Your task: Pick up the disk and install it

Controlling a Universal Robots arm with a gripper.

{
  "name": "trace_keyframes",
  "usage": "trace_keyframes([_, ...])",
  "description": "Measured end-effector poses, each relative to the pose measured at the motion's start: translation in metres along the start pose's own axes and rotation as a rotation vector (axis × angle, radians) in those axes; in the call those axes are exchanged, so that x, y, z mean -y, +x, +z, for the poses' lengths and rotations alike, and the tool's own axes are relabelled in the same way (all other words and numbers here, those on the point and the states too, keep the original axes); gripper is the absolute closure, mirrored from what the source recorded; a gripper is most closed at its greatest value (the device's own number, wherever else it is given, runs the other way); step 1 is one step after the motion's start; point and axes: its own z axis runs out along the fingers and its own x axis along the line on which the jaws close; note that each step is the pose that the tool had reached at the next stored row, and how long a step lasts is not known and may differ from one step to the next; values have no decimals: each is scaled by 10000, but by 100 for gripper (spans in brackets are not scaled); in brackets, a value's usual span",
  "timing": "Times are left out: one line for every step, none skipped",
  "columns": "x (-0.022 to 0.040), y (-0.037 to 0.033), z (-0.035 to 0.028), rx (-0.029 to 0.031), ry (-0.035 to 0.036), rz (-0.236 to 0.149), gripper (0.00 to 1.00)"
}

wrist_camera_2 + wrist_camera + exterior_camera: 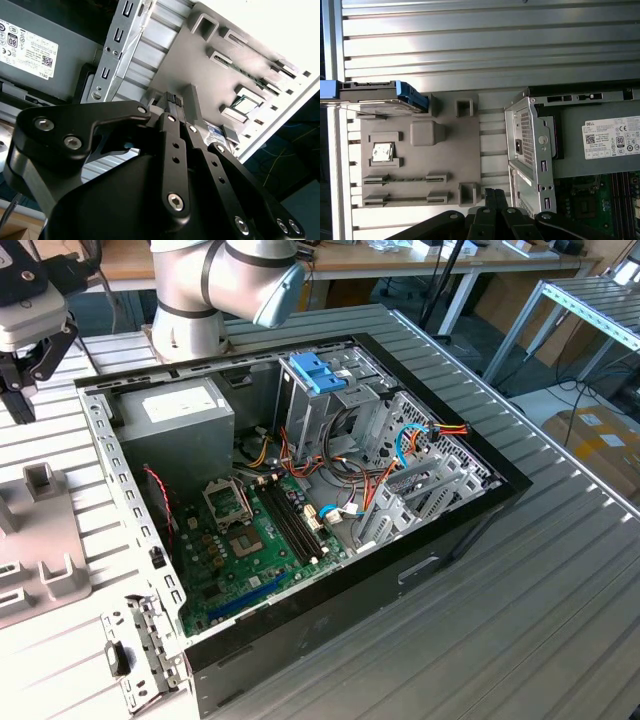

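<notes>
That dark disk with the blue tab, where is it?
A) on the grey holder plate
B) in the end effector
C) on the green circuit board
A: in the first wrist view the disk rests on the grey holder plate, apart from the end effector.

In the first wrist view the disk (370, 86) shows as a long, narrow shape. Its dark-grey body is seen by its thin side, framed in light-blue plastic, with a deeper blue tab at one end. It appears to stand on its long edge, straight rather than askew. It rests at the outer rim of a grey holder plate (420, 165), its tab end just beside a small raised block. It sits free, well apart from the open computer case (530, 145).
</notes>
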Motion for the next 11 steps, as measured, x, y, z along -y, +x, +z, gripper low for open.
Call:
trace_keyframes([0,3,0,0,0,0,89])
trace_keyframes([0,6,0,0,0,0,89])
trace_keyframes([1,12,0,1,0,0,89])
trace_keyframes([1,16,0,0,0,0,89])
trace_keyframes([1,19,0,0,0,0,89])
trace_keyframes([2,23,0,0,0,0,89])
trace_keyframes([2,28,0,1,0,1,89])
trace_keyframes([2,36,-1,0,1,1,89])
trace_keyframes([3,44,-1,0,1,0,89])
trace_keyframes([4,57,-1,0,1,0,89])
trace_keyframes([5,71,-1,0,0,0,89])
